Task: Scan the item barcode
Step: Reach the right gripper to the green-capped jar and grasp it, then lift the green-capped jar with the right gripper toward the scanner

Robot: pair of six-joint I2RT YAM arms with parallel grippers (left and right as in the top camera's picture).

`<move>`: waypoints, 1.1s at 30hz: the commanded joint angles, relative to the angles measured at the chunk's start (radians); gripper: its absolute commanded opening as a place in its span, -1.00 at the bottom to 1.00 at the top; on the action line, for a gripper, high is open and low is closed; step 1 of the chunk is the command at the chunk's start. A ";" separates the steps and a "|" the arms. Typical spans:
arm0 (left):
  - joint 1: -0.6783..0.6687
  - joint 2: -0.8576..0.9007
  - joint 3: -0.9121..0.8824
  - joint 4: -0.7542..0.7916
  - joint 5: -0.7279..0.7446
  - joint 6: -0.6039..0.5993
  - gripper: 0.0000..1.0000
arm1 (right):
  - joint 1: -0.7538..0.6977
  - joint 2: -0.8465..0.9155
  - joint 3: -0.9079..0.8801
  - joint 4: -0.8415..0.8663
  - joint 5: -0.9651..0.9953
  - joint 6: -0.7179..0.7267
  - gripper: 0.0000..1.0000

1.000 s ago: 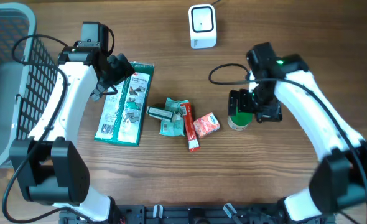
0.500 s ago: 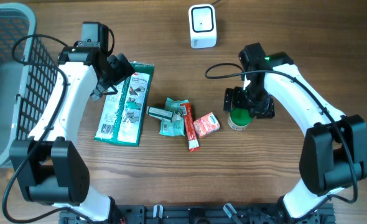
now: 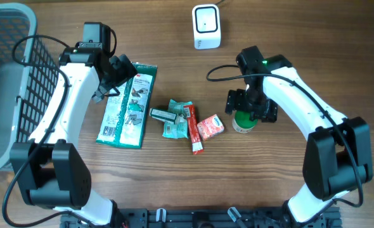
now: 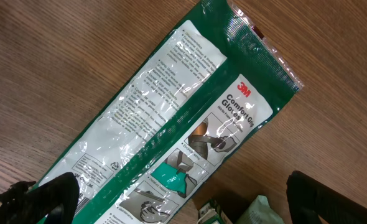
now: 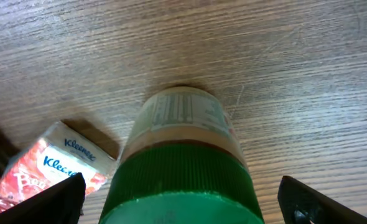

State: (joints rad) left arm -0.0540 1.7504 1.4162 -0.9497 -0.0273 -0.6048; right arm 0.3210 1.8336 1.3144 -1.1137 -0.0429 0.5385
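The overhead camera is looking straight down on the wooden table from well above, taking in the whole work surface. The left wrist camera is pointing steeply down at close range, framing the glove packet diagonally; the overhead view is showing this packet left of centre. The right wrist camera is sitting very near the green-lidded jar, looking down over its lid, with the tissue pack at frame left; the overhead view is showing both right of centre.

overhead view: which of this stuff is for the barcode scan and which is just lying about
In the job: green-lidded jar, open right claw around it, white scanner.
Lying about: glove pack, Kleenex pack, red stick packet, green wrappers, basket.
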 commanded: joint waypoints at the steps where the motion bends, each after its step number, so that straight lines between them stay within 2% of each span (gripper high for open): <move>1: 0.000 0.000 -0.005 0.000 0.001 -0.010 1.00 | 0.003 -0.001 -0.032 0.011 0.021 0.031 0.94; 6: 0.000 0.000 -0.005 0.000 0.001 -0.010 1.00 | 0.003 -0.001 -0.064 0.036 0.020 0.048 0.83; 14: 0.000 0.000 -0.005 0.000 0.001 -0.010 1.00 | 0.003 -0.001 -0.042 0.058 0.018 0.037 0.32; 18: 0.000 0.000 -0.005 0.000 0.001 -0.010 1.00 | -0.001 -0.001 0.021 0.072 0.023 0.037 0.32; 21: 0.000 0.000 -0.005 0.000 0.001 -0.010 1.00 | -0.018 -0.001 0.024 0.146 0.028 0.041 0.29; 22: 0.000 0.000 -0.005 0.000 0.001 -0.010 1.00 | -0.018 -0.001 0.023 0.150 0.028 0.040 0.30; 25: 0.000 0.000 -0.005 0.000 0.001 -0.010 1.00 | -0.018 0.002 0.014 0.153 0.029 0.037 0.69; 27: 0.000 0.000 -0.005 0.000 0.001 -0.010 1.00 | -0.018 0.010 0.012 0.156 0.033 0.037 0.85; 33: 0.000 0.000 -0.005 0.000 0.001 -0.010 1.00 | -0.018 0.024 0.012 0.160 0.069 0.041 0.88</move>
State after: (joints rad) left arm -0.0540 1.7504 1.4162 -0.9493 -0.0273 -0.6048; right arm 0.3038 1.8339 1.3136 -0.9592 -0.0059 0.5755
